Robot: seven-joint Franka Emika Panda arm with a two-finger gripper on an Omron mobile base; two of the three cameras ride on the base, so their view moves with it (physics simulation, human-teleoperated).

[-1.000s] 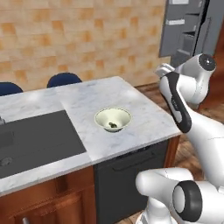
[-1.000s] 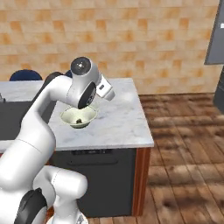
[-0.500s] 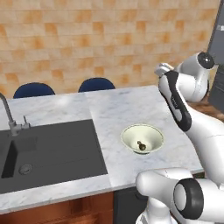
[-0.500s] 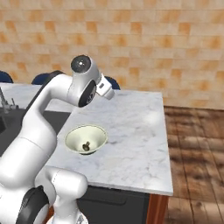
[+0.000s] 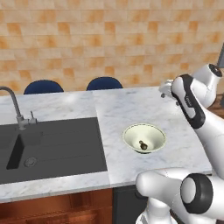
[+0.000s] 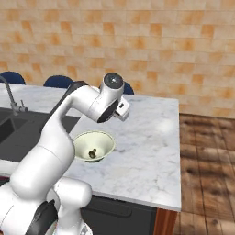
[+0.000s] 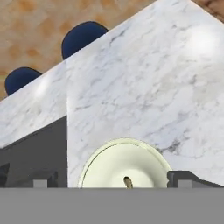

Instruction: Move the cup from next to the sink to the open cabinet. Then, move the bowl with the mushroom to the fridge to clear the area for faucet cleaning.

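While no cup stands beside the sink (image 5: 52, 148), the bowl (image 5: 144, 138) with its mushroom (image 5: 143, 145) sits on the surface (image 5: 131, 105) at the sink's three o'clock, ungrasped; the hand (image 7: 113, 179) hangs above, fingers wide, holding nothing.

A tan brick wall (image 5: 109, 39) is running behind the white marble tabletop (image 5: 131, 109) — three blue chairs (image 5: 103, 83) are peeking over it, wooden floor (image 6: 206, 160) lying beside.
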